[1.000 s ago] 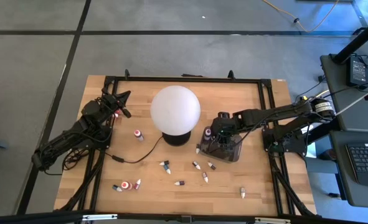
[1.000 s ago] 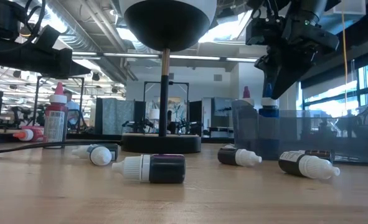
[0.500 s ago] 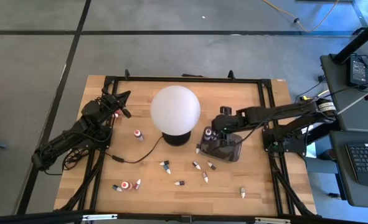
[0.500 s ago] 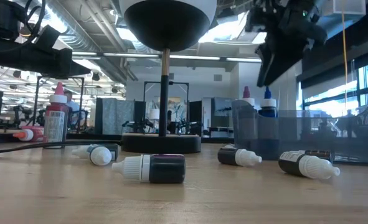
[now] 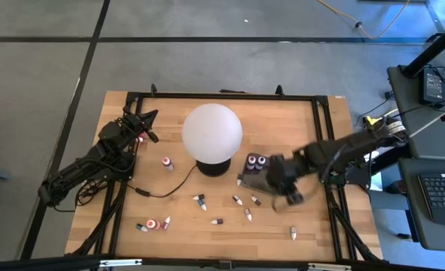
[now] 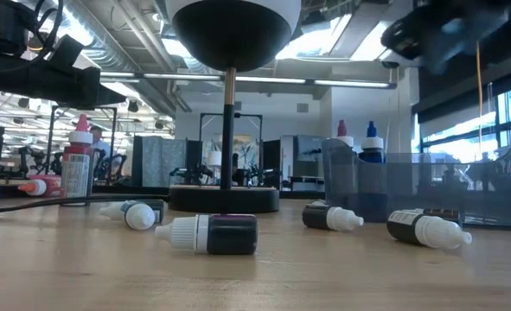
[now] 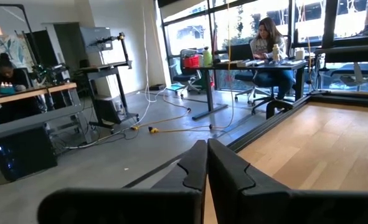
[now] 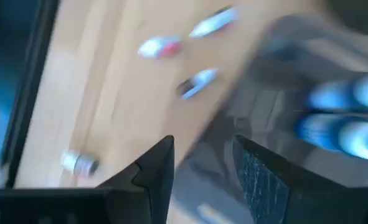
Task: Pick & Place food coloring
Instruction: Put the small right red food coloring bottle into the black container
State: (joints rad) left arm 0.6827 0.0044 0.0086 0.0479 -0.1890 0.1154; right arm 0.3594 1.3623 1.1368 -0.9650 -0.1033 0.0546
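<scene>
High view: pale wooden table [image 5: 305,120] with a black frame, big white globe lamp [image 5: 211,132] on a dark round base near the middle. Just right of the base, dark translucent rectangular tray [image 5: 258,175] holding two upright tiny bottles with round caps [image 5: 257,160], side by side at its far end. Right gripper [image 5: 291,192] at the tray's right end, raised over the wood, nothing between its fingers, jaws parted in the right wrist view, with blurred bottles and wood beyond. Left gripper [image 5: 148,121] parked near the table's far left corner, jaws pressed together, empty, shown meeting tip to tip in the left wrist view.

Loose food coloring scattered on the wood toward the near edge: one dark bottle lying near the middle [image 5: 199,202], three small ones [image 5: 246,205] just in front of the tray, another tiny one [image 5: 217,221] between them and nearer the edge, a cluster of three at the near left [image 5: 153,224], a lone bottle at the near right [image 5: 293,233], one red-capped bottle standing [image 5: 166,162] left of the lamp, one pale-tipped bottle [image 5: 239,181] touching or just beside the tray's left corner.

Low view: same dark bottle on its side in front [image 6: 210,234], two capped bottles rising above the tray wall [image 6: 355,138].
</scene>
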